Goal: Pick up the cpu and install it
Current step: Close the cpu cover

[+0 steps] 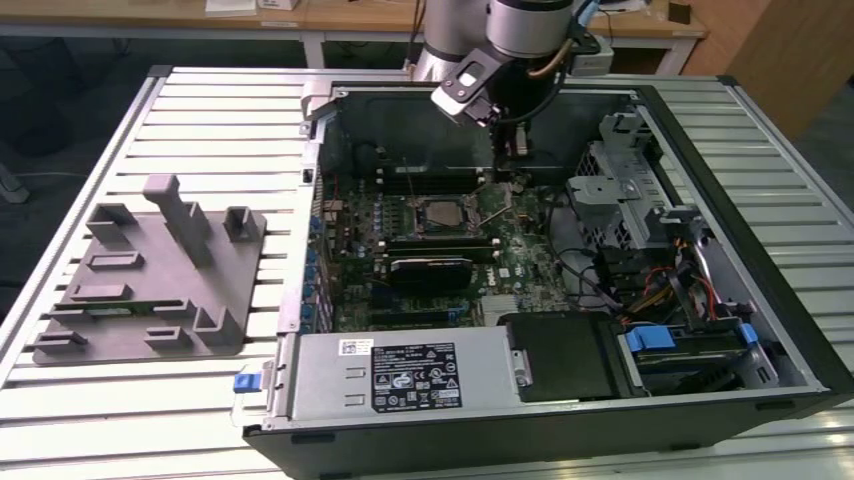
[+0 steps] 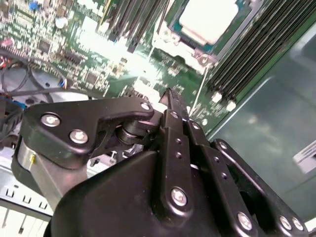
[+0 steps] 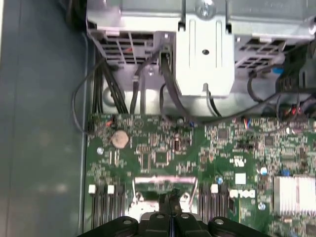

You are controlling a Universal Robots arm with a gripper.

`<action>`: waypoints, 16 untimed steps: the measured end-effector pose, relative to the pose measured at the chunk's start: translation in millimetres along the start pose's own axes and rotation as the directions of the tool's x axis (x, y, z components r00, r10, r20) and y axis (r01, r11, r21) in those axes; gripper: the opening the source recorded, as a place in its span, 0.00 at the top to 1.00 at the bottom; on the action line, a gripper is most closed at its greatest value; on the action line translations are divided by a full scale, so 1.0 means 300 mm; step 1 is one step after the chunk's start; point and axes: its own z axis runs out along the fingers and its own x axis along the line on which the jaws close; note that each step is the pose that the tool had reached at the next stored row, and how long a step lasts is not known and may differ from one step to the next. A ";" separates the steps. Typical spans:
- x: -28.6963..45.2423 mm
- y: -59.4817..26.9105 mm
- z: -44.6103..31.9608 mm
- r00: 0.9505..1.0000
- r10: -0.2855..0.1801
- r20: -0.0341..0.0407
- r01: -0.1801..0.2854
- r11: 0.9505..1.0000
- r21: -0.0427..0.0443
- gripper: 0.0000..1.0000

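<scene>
Down in the socket (image 2: 168, 35) of the green motherboard (image 1: 514, 262) sits the cpu (image 2: 207, 19), a flat square with a bright, smooth silver top, lying level inside the metal frame. From the exterior view I see it as a small pale square (image 1: 438, 212) between two banks of long dark memory slots (image 1: 430, 180), deep in the open computer case (image 1: 387, 130), which lies on its side on the ribbed metal table (image 1: 214, 130). The second wrist view gives me the chip's sheen and a thin wire lever (image 2: 197, 98) running beside the socket. The first wrist view looks the other way instead, over a round coin cell (image 3: 119, 139), a finned heatsink (image 3: 291, 192), a folded sheet-metal drive cage (image 3: 205, 49) and loose black cables (image 3: 106, 84). My gripper (image 2: 169, 95) is matte black with bolted linkages. Its two slim fingers are pressed together with no gap that I can make out and nothing between them. It hangs just above the board, near the socket's edge and apart from the cpu. I cannot tell whether the tip touches the lever. Well off towards the exterior view's left, a grey plastic tray (image 1: 147, 290) with upright posts rests on the table.
</scene>
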 end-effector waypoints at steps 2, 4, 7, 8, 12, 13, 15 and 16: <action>0.000 0.017 0.001 1.000 0.000 0.000 0.000 1.000 0.000 0.89; 0.000 0.032 0.002 1.000 0.000 0.000 0.000 1.000 0.000 0.89; 0.000 0.054 0.003 1.000 0.000 0.000 0.000 1.000 0.000 0.89; -0.001 0.060 0.003 1.000 0.000 0.000 0.000 1.000 0.000 0.89; -0.001 0.090 0.005 1.000 0.000 0.000 0.000 1.000 0.000 0.89; -0.001 0.096 0.005 1.000 0.000 0.000 0.000 1.000 0.000 0.89; -0.001 0.102 0.006 1.000 0.000 0.000 0.000 1.000 0.000 0.89; -0.001 0.103 0.008 1.000 0.000 0.000 0.000 1.000 0.000 0.89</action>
